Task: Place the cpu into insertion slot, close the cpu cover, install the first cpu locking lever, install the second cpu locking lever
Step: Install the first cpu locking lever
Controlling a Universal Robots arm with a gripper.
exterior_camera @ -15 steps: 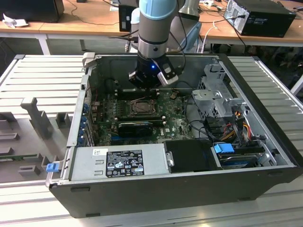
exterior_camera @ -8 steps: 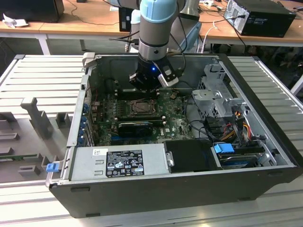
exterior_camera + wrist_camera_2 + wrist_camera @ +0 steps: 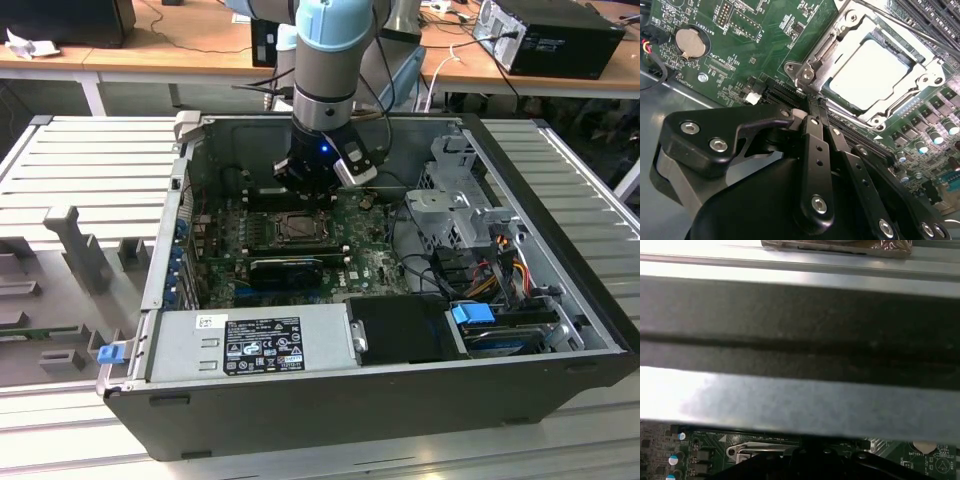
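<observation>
Nearest you in the exterior view: the open case (image 3: 560, 260), lying on its side on a ribbed grey tabletop (image 3: 90, 160), with the power supply (image 3: 250, 342) along its front wall and a drive cage (image 3: 460, 200) toward the exterior view's right.

Mid-case: the green board (image 3: 370, 262). On it you have the slot (image 3: 297, 228), a square black-framed socket just in front of the arm.

In the second wrist view:
- End effector (image 3: 814, 104): fingers (image 3: 816, 145) drawn together, nothing between them, tips down at the corner of the socket by a silvery lever (image 3: 812, 62). You cannot tell whether they touch it.
- Cpu (image 3: 871, 75): pale metal face, seated flat in the slot (image 3: 875, 36).
- Cover (image 3: 912, 97): silvery frame lying down around the cpu, the chip showing through its window.
- Coin cell (image 3: 689, 42): on the board, well apart from the socket.
- Memory slots (image 3: 935, 20): long and black, beyond the socket.

In the first wrist view: a grey case wall (image 3: 800, 395) close up, with a strip of board (image 3: 715, 450) beneath it.

Farthest in the exterior view: the arm (image 3: 335, 60) coming down into the case, with the end effector (image 3: 312, 178) at its foot, then wooden desks (image 3: 200, 50) carrying a second black case (image 3: 550, 35).
</observation>
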